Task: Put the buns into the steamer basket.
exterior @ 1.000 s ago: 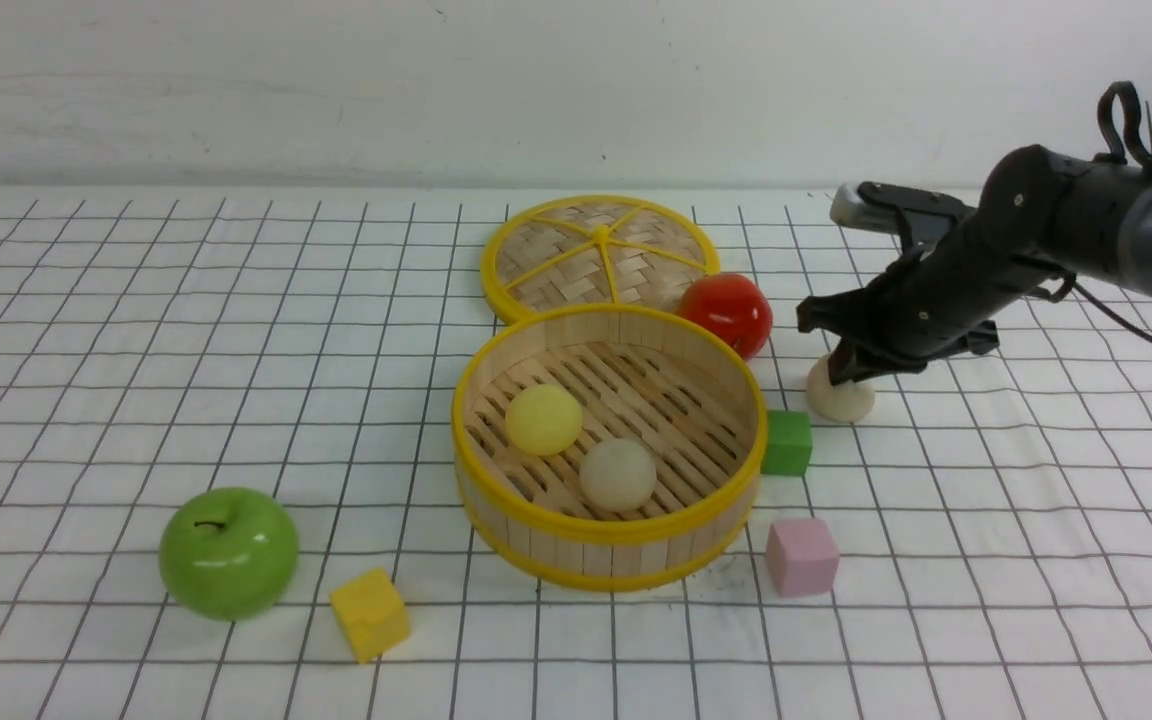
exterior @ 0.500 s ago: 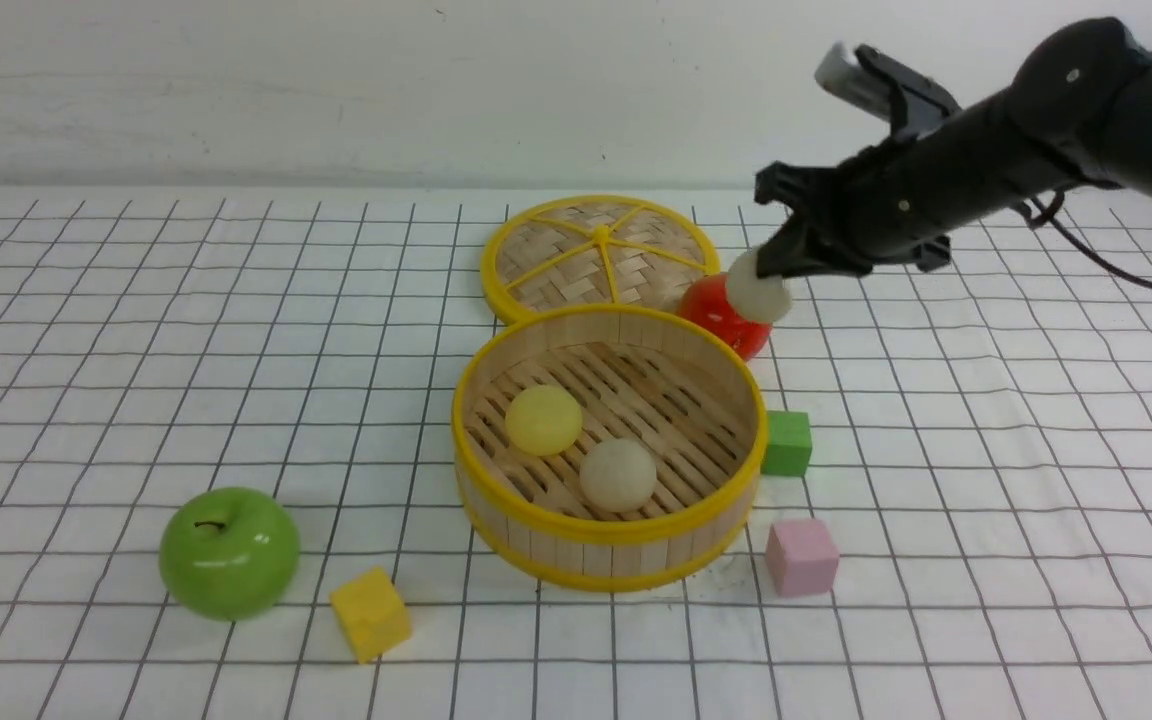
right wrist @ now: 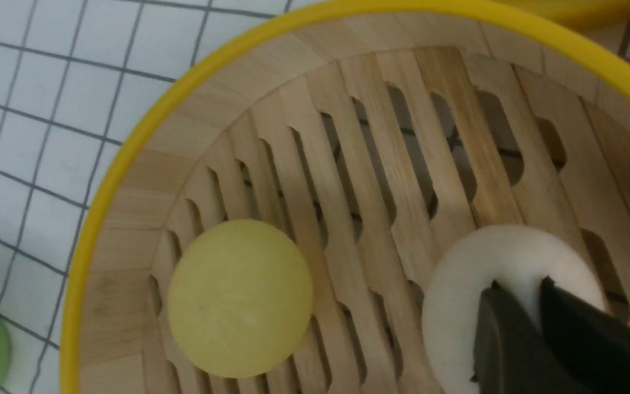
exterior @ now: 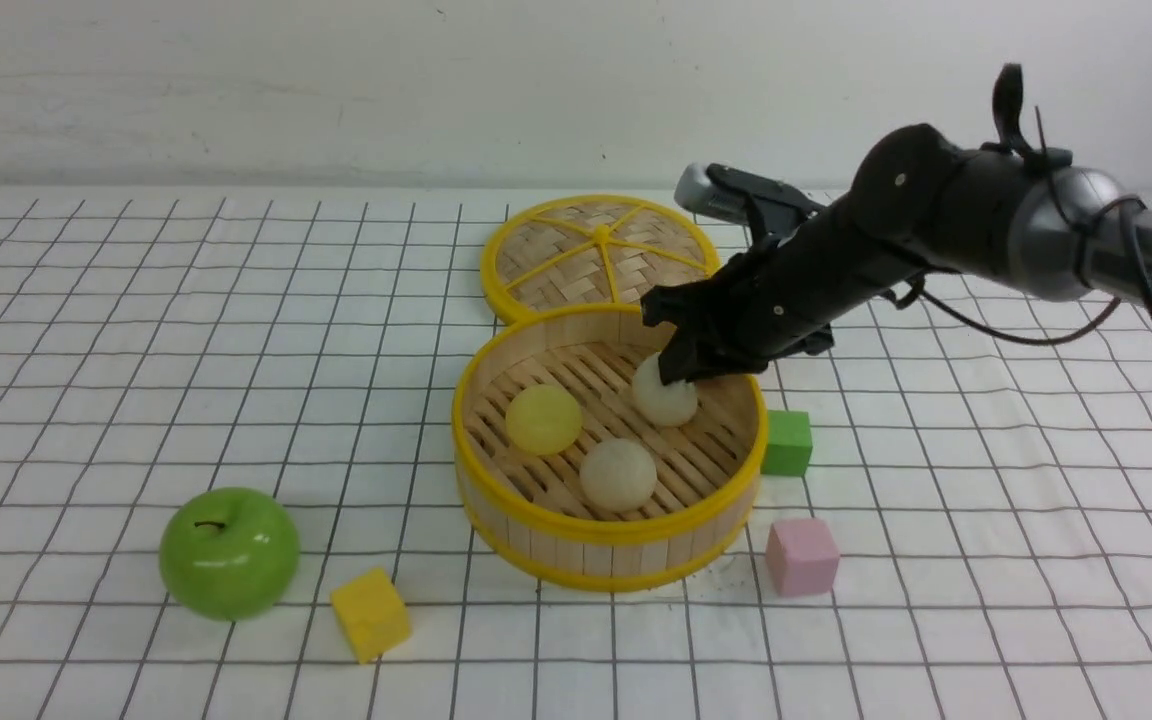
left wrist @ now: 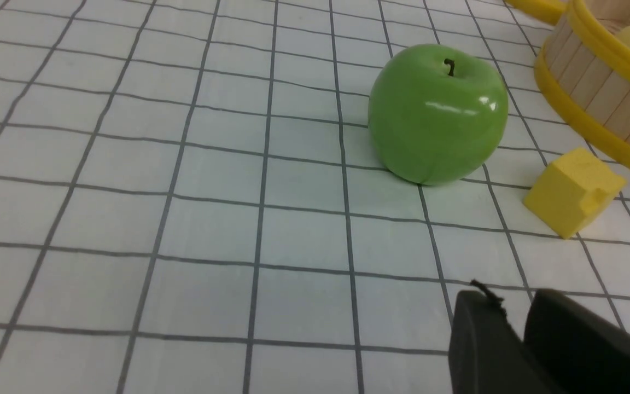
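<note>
While my right gripper (exterior: 673,372) pinches the third bun (exterior: 666,400), closed on its top, low inside the steamer basket (exterior: 606,531), the yellow bun (exterior: 543,419) and the cream bun (exterior: 618,472) lie on its slats. Remaining: let go, pull clear. Left gripper (left wrist: 514,323) opening: cannot tell.

Three buns (exterior: 543,419) (exterior: 617,471) (exterior: 666,398) — one yellow, two cream. Three cubes (exterior: 787,442) (exterior: 801,556) (exterior: 370,613) — green, pink, yellow. One basket (exterior: 608,530), one lid (exterior: 600,250), one apple (exterior: 229,552).
</note>
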